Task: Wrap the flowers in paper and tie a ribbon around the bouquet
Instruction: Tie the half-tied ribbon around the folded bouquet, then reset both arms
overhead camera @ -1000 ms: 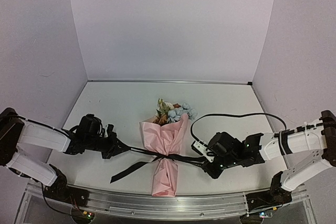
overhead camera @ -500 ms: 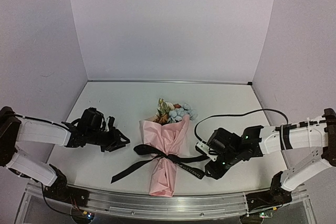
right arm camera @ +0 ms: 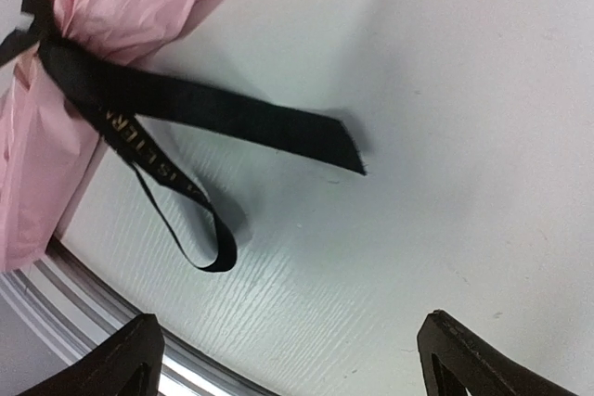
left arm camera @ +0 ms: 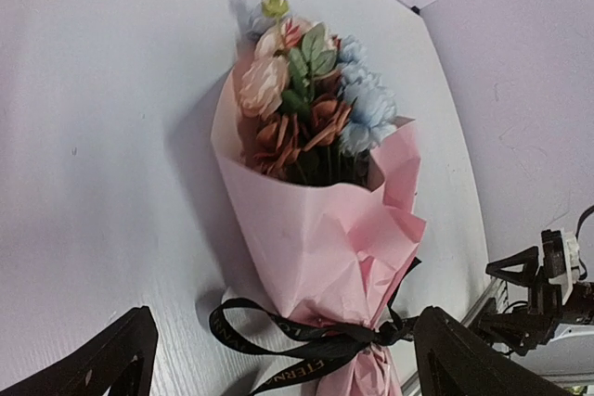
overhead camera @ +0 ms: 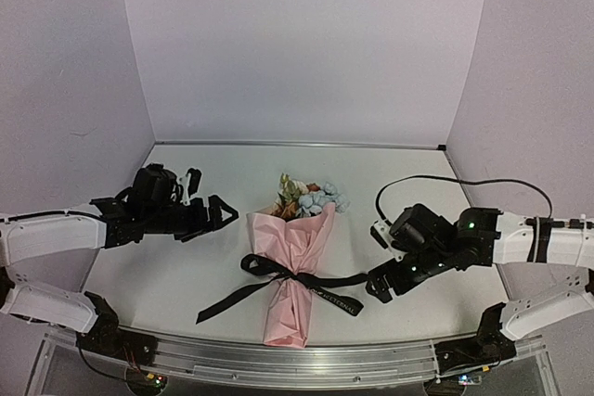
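The bouquet (overhead camera: pixel 293 257) lies mid-table, a pink paper (left arm camera: pixel 306 229) cone with the flowers (left arm camera: pixel 306 108) showing at its far, wide end. The black ribbon (overhead camera: pixel 295 277) is knotted round the cone's narrow waist, and its lettered tails (right arm camera: pixel 213 108) lie slack on the table. My left gripper (overhead camera: pixel 212 199) hovers left of the bouquet, open and empty, with the knot (left arm camera: pixel 390 331) showing between its fingertips (left arm camera: pixel 125 359). My right gripper (overhead camera: pixel 379 274) stands open to the right of the ribbon's loose end (right arm camera: pixel 325 141), touching nothing.
The white table (overhead camera: pixel 176 275) is boxed in by pale walls on three sides. A metal rail (overhead camera: pixel 278 359) runs along its near edge. A black cable (overhead camera: pixel 464 183) loops over the right arm. The right gripper (left arm camera: pixel 543 285) shows at the left wrist view's far edge.
Both grippers opened and let go of the ribbon ends. The left one moved up and toward the far side, the right one back to the right. The ribbon went from taut to slack.
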Available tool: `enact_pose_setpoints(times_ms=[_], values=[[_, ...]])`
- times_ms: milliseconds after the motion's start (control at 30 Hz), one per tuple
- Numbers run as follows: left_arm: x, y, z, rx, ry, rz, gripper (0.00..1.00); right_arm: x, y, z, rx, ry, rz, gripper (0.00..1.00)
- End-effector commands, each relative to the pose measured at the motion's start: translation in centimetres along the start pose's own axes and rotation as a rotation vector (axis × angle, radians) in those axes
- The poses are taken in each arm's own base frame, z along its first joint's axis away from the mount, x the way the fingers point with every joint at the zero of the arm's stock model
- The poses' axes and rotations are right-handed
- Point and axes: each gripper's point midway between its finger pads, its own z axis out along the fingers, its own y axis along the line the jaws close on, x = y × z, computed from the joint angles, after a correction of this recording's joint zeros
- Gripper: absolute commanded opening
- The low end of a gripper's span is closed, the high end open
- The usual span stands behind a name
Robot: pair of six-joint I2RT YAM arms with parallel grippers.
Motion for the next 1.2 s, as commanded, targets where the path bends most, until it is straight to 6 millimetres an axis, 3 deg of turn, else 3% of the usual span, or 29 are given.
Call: enact_pose_setpoints(times_ms=[0,167,333,533,1167], values=[[-4.3,-2.8,-2.2,0.013,-0.137,0.134,1.00,-2.3,-2.2,-2.5,0.038,-0.082,0.191,0.98],[-7.0,-4.5,-4.4,0.021,-0.243,0.175,1.00,-2.2,-5.3,-4.2,0.101,-0.134,0.307,0.98],[-8.9,-3.7,-5.9,-0.082,-0.316,0.156,1.00,-1.6,-7.5,-5.7,0.185,-0.202,0.288,0.98],[-9.7,-3.9,-7.1,-0.099,-0.356,0.156,1.00,-1.1,-8.1,-6.5,0.213,-0.198,0.262,0.98],[-9.7,-3.9,-7.0,-0.113,-0.339,0.170,1.00,-0.5,-8.6,-6.0,0.242,-0.181,0.281,0.98]])
